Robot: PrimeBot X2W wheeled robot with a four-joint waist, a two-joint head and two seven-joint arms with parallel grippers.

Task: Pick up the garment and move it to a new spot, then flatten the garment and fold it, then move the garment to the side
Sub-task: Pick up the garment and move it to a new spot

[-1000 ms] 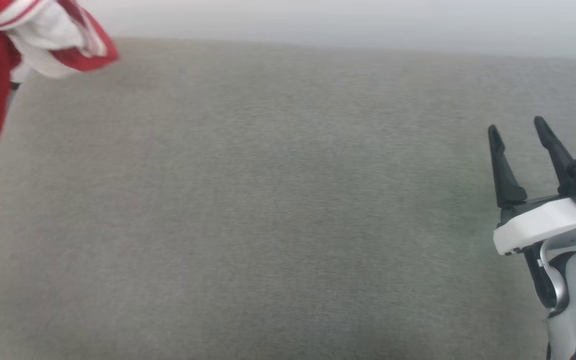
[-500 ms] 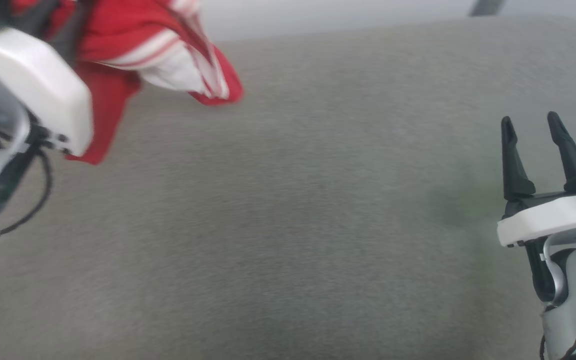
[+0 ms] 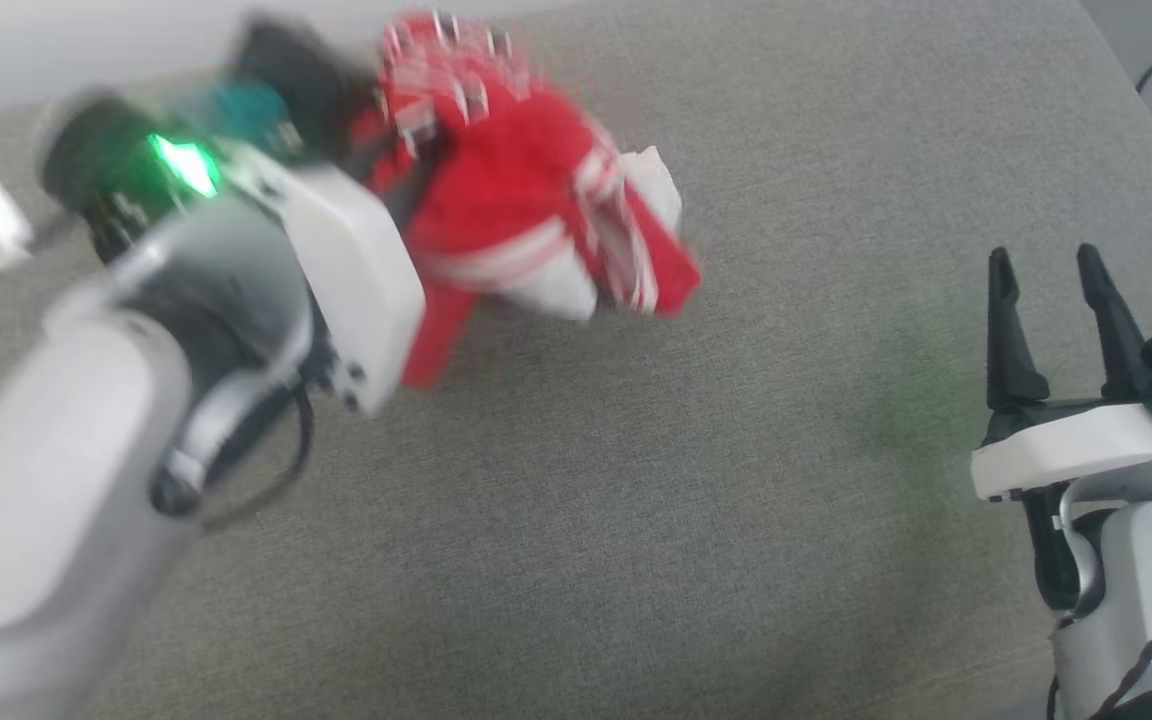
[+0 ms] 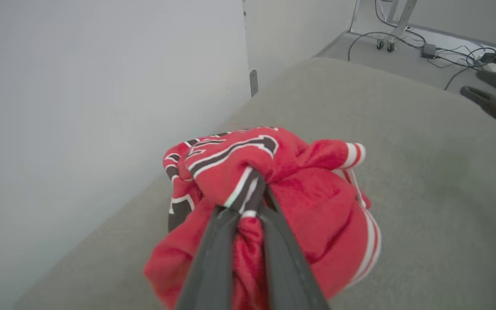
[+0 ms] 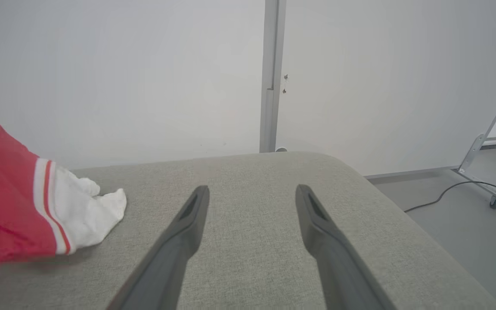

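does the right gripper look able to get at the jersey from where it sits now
Probably yes: the right gripper, jaws open, faces bare grey cushion, with nothing between it and the jersey. The left gripper holds the jersey bunched; a reach across to its left looks enough.

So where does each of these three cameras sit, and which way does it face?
Head view: on the head, facing down at the grey cushion; left arm and right gripper show.
Left wrist view: on the left wrist, along the left gripper, shut on the garment.
Right wrist view: on the right wrist, along its open fingers toward the white wall.
Shared: all three show the garment.
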